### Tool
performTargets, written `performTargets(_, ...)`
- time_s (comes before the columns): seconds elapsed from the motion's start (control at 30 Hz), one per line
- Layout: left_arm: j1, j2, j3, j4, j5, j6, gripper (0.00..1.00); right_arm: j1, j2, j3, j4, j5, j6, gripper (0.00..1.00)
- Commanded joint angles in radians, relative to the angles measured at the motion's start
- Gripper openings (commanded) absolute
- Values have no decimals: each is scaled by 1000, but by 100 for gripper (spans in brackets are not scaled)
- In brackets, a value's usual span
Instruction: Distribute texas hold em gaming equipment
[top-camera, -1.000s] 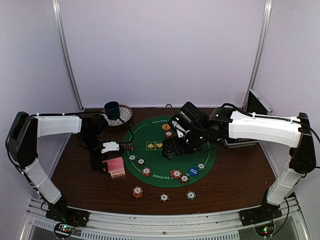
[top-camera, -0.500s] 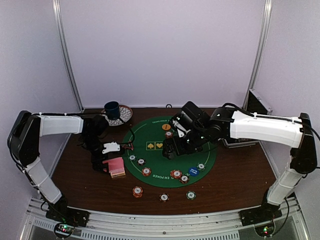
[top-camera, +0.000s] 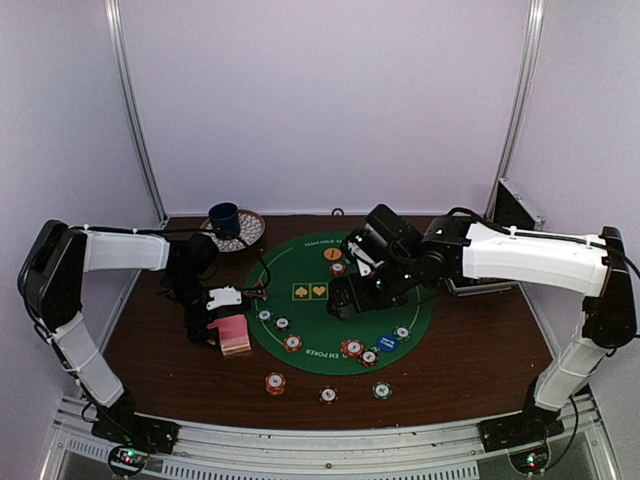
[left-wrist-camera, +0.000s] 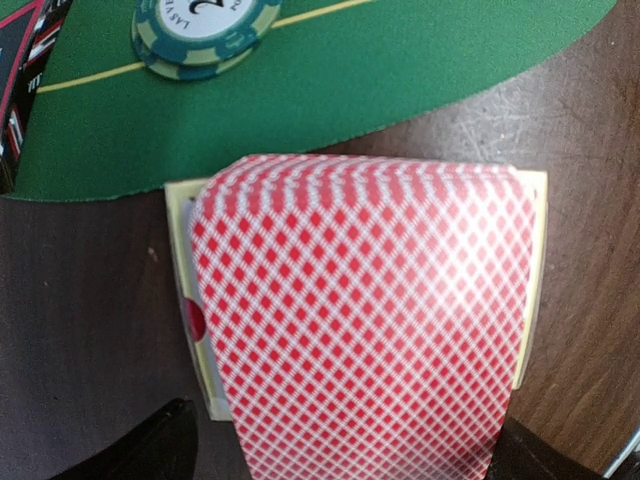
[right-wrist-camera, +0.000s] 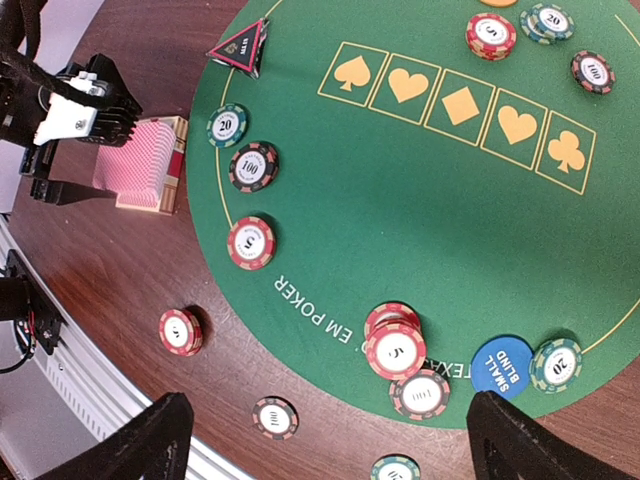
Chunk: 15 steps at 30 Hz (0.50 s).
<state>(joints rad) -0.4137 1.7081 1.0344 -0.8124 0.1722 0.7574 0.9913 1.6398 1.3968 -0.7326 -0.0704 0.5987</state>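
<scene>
Left hand (top-camera: 213, 322) flanks the cards (left-wrist-camera: 365, 310), fingertips (left-wrist-camera: 160, 445) cut off below.

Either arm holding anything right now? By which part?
Nothing held. Right fingers empty; left fingers open astride the pink card deck, at its sides, not clamped.

Lower edge of pink-backed cards (left-wrist-camera: 360, 320) off-frame

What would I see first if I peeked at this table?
The big round green poker mat in the middle of the table, dotted with striped chips. Just off its left edge sits a stack of pink-backed cards, and a blue button lies near its front-right rim.
</scene>
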Motion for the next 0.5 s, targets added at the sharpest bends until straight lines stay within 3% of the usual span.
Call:
performTargets(0.0, -6, 10, -22, 40, -4, -1, 98, -5, -28, -12, 9, 11, 8, 100)
performTargets(0.47, -14, 15, -55, 75, -21, 12, 97, -15, -39, -40, 29, 5, 18, 99)
